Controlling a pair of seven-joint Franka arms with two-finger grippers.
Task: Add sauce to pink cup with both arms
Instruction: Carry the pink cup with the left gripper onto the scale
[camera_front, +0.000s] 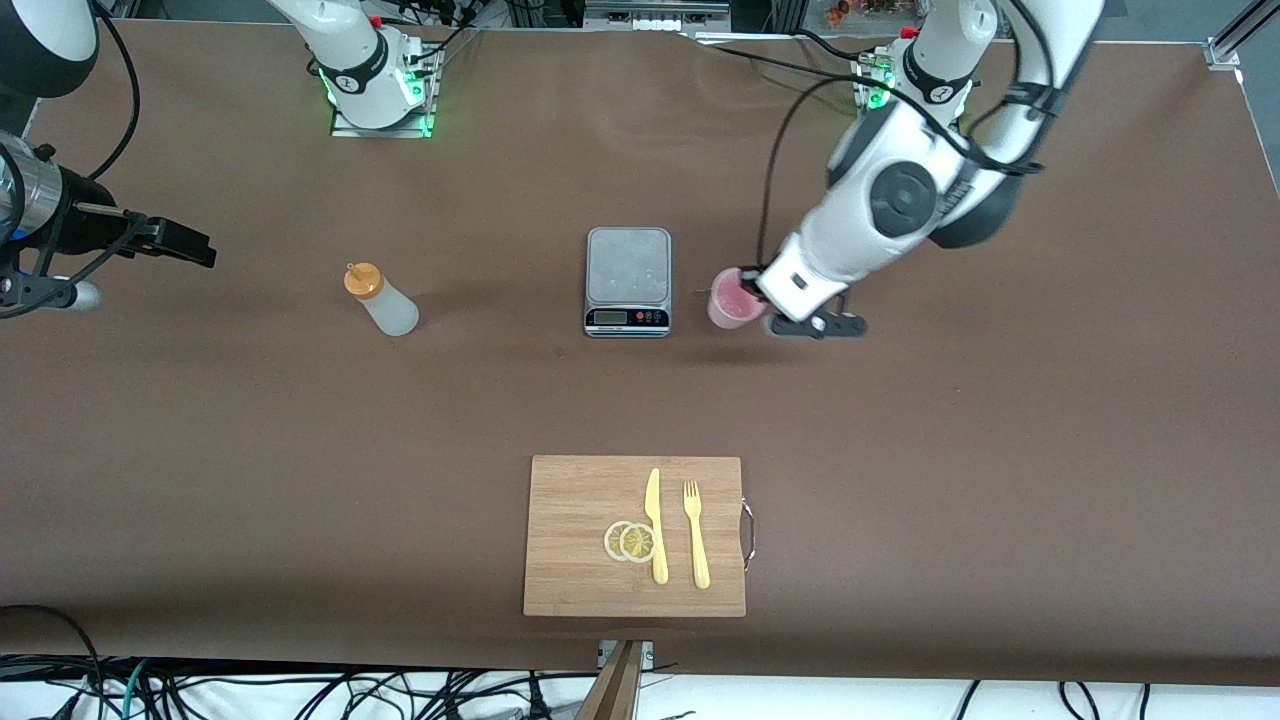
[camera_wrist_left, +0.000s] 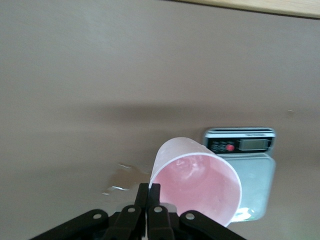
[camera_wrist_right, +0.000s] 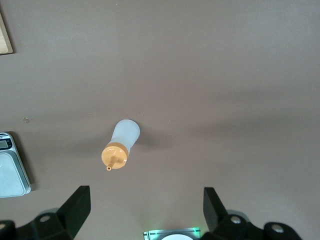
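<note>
Standing between pink cup (camera_front: 733, 299) and sauce (camera_front: 381, 299): scale (camera_front: 628, 280).

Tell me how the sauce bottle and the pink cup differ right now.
The sauce bottle is whitish with an orange cap; the pink cup is pale pink and open-topped. The bottle stands free on the table toward the right arm's end, untouched; the cup is pinched at its rim by the shut left end effector beside the scale. Both are small translucent plastic.
</note>
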